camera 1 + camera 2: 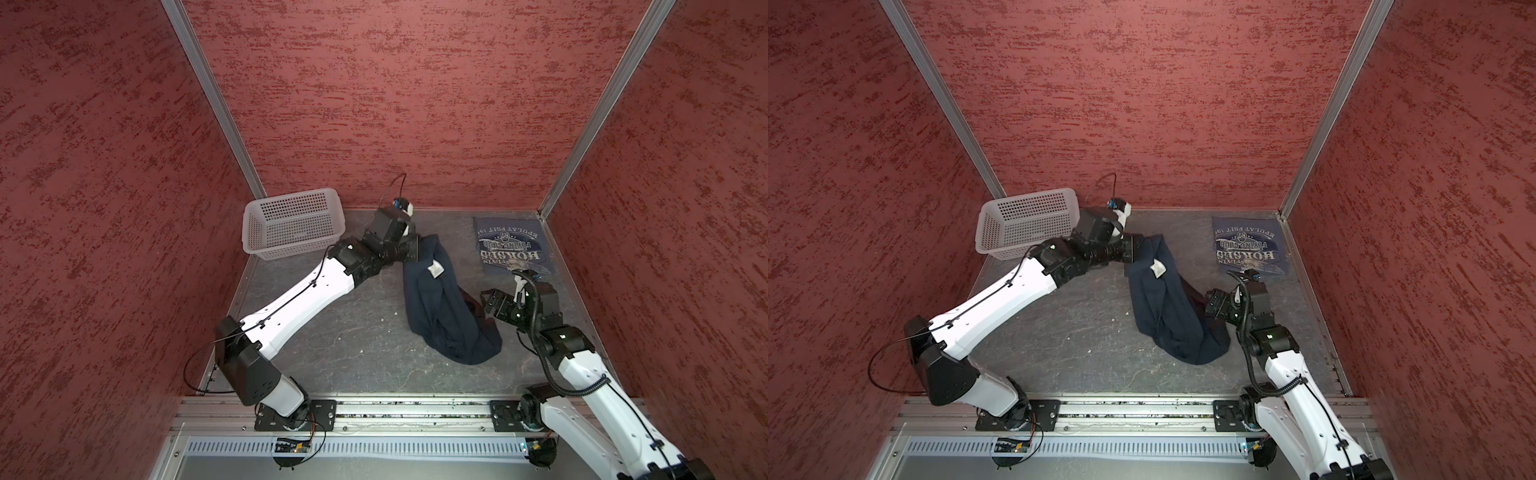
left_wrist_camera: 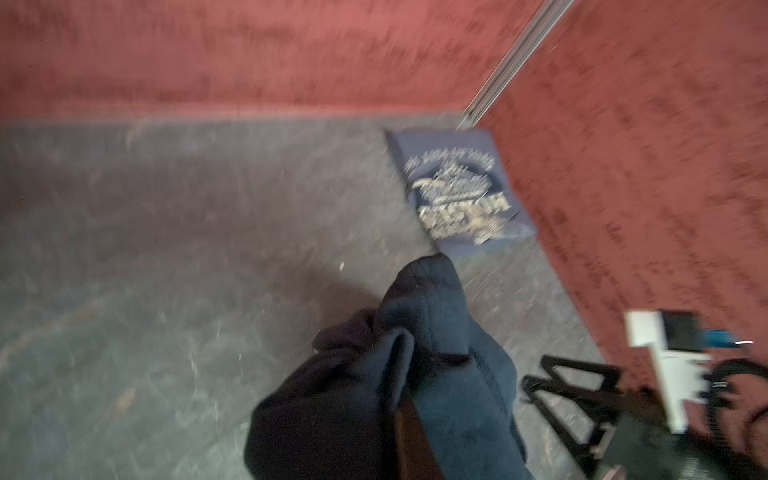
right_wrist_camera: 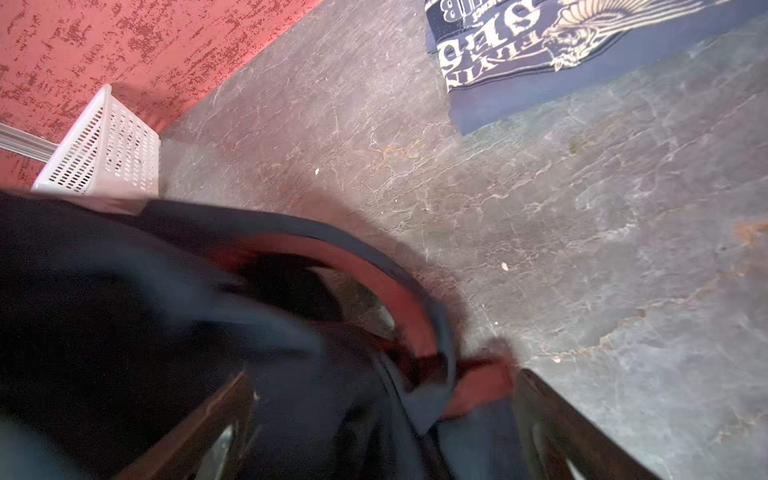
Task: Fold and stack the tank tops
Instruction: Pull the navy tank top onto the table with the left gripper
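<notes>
The navy tank top [image 1: 444, 320] is bunched in the middle of the table [image 1: 332, 340], one end lifted at the left gripper [image 1: 412, 249], which pinches it. The right gripper [image 1: 487, 305] is spread wide around its side. The grey-blue tank top [image 1: 511, 245] is folded in the far right corner.

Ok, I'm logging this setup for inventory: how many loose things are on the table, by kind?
Tank tops: 2 (slate-blue tank top, folded; navy tank top, crumpled)
Baskets: 1 (white basket)
Total: 3
</notes>
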`<state>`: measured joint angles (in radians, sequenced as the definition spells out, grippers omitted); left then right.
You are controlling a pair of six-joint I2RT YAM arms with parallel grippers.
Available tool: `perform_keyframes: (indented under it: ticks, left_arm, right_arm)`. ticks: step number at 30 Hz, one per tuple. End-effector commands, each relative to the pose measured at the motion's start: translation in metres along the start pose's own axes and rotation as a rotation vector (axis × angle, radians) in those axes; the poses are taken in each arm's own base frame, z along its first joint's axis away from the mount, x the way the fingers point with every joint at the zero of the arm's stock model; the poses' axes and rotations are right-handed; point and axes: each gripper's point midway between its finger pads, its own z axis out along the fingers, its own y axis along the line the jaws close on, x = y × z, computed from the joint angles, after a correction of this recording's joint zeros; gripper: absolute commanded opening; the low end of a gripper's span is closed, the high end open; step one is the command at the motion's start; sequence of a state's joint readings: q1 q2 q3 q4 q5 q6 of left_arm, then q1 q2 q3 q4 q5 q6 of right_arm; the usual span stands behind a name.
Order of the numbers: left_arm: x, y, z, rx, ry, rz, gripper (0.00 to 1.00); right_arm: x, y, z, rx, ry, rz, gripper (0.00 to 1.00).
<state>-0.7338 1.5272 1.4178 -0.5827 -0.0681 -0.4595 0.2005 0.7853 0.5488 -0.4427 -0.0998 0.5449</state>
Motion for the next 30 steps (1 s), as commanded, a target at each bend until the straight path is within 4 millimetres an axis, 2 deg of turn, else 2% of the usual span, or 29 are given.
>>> perform_keyframes:
  ticks: [1,2,4,6,8,11,14,19,22,24,26,30]
  left_arm:
    - [0.012,0.035,-0.003,-0.074,-0.038,-0.181,0.5]
    - [0.033,0.058,0.001,-0.158,0.01,-0.216,0.59]
    - [0.062,0.093,-0.001,-0.301,0.066,-0.251,0.69]
    - [0.082,0.104,-0.009,-0.365,0.09,-0.237,0.73]
    - [0.099,0.101,-0.017,-0.378,0.098,-0.217,0.77]
    - [0.122,0.077,-0.019,-0.328,0.128,-0.185,0.78]
    - [0.147,0.042,-0.009,-0.254,0.177,-0.139,0.78]
    - [0.188,-0.028,0.031,-0.13,0.287,-0.039,0.78]
    - [0.203,-0.066,0.051,-0.087,0.327,0.029,0.78]
    - [0.206,-0.084,0.064,-0.066,0.334,0.04,0.78]
    - [0.208,-0.092,0.075,-0.065,0.343,0.034,0.78]
    - [0.21,-0.082,0.1,-0.175,0.382,0.034,0.78]
  right_arm:
    - [-0.009,0.006,0.0,-0.001,-0.012,-0.006,0.98]
    - [-0.006,0.007,0.003,-0.008,0.006,-0.006,0.98]
    - [-0.001,0.009,0.009,-0.021,0.043,-0.007,0.97]
    - [0.004,0.009,0.014,-0.023,0.073,-0.001,0.97]
    - [0.008,0.008,0.017,-0.018,0.094,0.004,0.96]
    - [0.015,0.007,0.021,-0.022,0.118,0.007,0.96]
    - [0.021,0.006,0.024,-0.019,0.137,0.015,0.95]
    - [0.028,0.003,0.026,-0.002,0.147,0.021,0.94]
    - [0.024,0.0,0.023,0.023,0.122,0.021,0.93]
    - [0.022,-0.003,0.02,0.037,0.106,0.019,0.93]
    - [0.021,-0.006,0.018,0.045,0.095,0.02,0.93]
    - [0.023,-0.01,0.015,0.054,0.077,0.03,0.93]
